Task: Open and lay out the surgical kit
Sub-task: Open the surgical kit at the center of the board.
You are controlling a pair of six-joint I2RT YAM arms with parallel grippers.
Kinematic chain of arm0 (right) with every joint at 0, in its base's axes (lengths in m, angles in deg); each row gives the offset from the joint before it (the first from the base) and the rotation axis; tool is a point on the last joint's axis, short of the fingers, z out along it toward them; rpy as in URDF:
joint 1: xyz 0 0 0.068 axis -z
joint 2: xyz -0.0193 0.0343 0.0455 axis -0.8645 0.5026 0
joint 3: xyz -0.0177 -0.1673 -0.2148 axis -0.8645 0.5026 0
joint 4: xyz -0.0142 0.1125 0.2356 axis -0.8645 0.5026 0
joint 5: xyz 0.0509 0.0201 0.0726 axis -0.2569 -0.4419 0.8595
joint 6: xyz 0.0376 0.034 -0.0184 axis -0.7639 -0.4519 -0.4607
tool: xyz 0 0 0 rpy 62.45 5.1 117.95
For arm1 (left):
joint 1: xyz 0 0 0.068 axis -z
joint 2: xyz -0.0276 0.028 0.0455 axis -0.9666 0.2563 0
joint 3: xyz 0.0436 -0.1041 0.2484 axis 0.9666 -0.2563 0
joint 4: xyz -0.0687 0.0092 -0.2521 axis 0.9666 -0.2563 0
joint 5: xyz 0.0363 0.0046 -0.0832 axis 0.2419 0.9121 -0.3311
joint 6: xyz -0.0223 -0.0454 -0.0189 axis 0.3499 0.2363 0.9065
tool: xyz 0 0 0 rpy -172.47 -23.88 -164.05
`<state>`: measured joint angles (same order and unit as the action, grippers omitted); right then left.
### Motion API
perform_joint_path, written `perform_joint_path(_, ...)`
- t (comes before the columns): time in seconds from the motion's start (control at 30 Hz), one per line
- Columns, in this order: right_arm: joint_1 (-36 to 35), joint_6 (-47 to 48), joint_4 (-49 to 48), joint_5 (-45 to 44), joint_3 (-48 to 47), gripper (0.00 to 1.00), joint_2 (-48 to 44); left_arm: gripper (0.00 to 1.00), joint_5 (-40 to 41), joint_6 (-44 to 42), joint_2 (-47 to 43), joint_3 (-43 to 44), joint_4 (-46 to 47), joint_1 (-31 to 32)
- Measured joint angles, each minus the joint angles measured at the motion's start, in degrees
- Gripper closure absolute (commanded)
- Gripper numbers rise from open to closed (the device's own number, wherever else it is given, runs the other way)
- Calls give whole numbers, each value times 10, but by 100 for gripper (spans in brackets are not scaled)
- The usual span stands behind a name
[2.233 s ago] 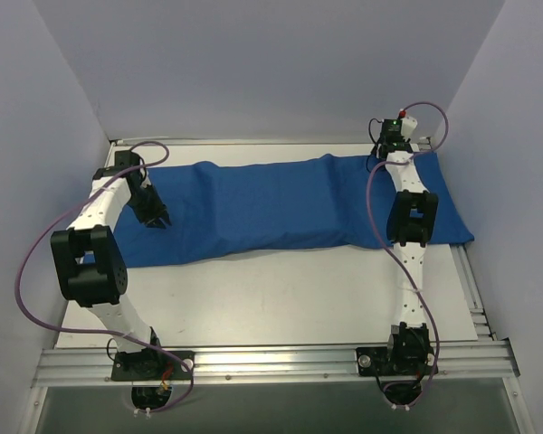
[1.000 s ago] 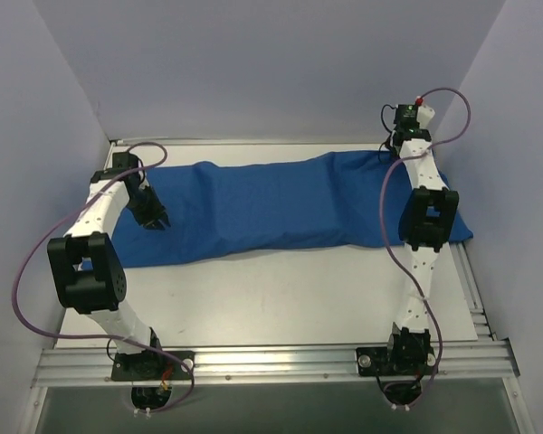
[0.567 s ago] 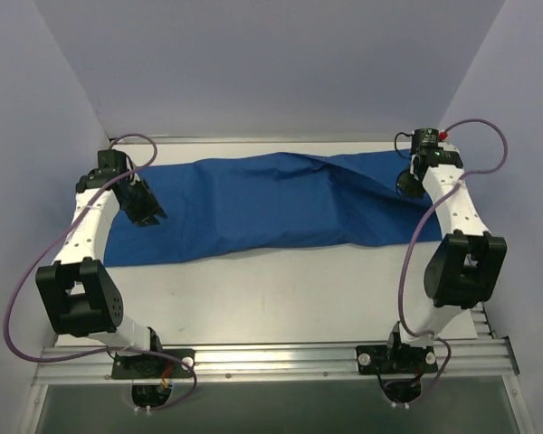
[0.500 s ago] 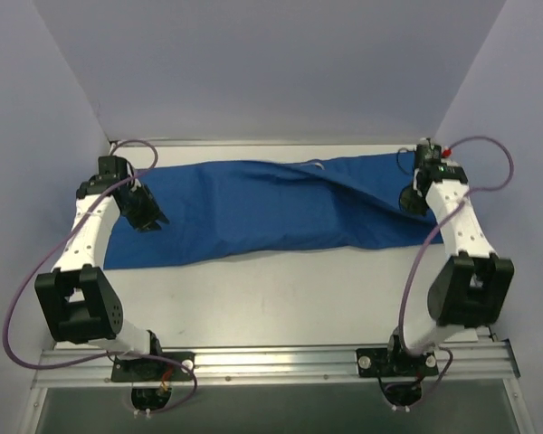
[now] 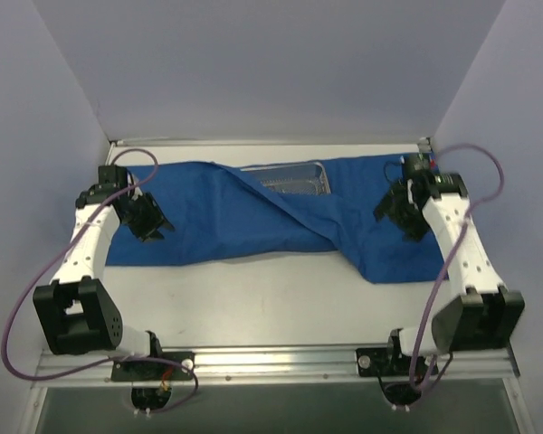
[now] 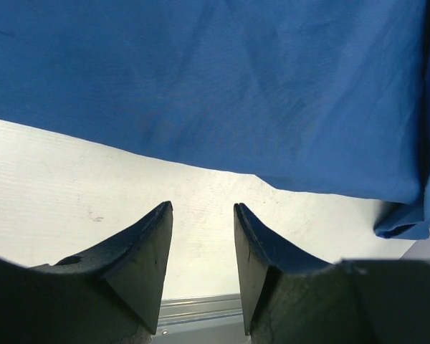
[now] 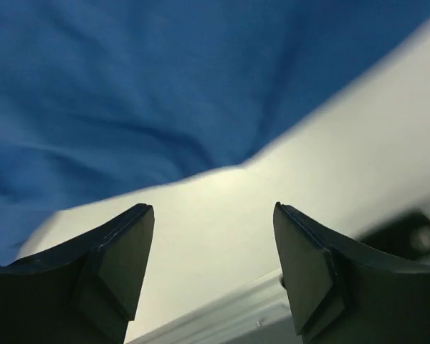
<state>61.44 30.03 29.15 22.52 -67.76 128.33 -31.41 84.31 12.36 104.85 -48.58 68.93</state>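
Most of the silver wire-mesh tray point(image 5: 294, 177) is hidden. Only one strip of it shows in the top view, at 12 o'clock from the table's point(image 5: 253, 298) middle, with the royal-blue cloth wrap point(image 5: 208, 217) bunched around it. What lies inside the tray is too small to make out, and no ring-handled instrument can be picked out.

The wrap runs across the far half of the table from 9 to 3 o'clock. One flap is folded diagonally over it, with its loose corner lying on bare table at about 4 o'clock.

The left pincer point(image 5: 152, 226) sits at 9 o'clock over the wrap's left end. Its wrist view shows the dark fingers point(image 6: 140, 251) parted by a modest gap, released, with only bare table between them and the cloth's near edge just beyond the tips.

The right pincer point(image 5: 403, 217) is at 3 o'clock above the wrap's right end. Its wrist view is blurred, yet the fingers point(image 7: 118, 251) stand wide apart and empty, over white table with blue cloth at 12 o'clock.

Neither wrist view shows the tray, and the top view is too coarse to show either pincer's opening.
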Motion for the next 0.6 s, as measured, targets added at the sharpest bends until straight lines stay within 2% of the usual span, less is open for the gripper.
perform_joint_path(0.1,-69,33,-45,7,-149,28,109,49,-9,0,8,20,-5,0)
perform_joint_path(0.3,-189,140,-177,115,-383,33,343,49,-36,4,60,92,-3,-1)
perform_joint_path(0.47,-254,211,-239,178,-516,29,524,49,-67,11,79,97,0,-1)
perform_joint_path(0.6,-272,255,-260,215,-581,25,614,49,-91,14,84,94,4,-3)
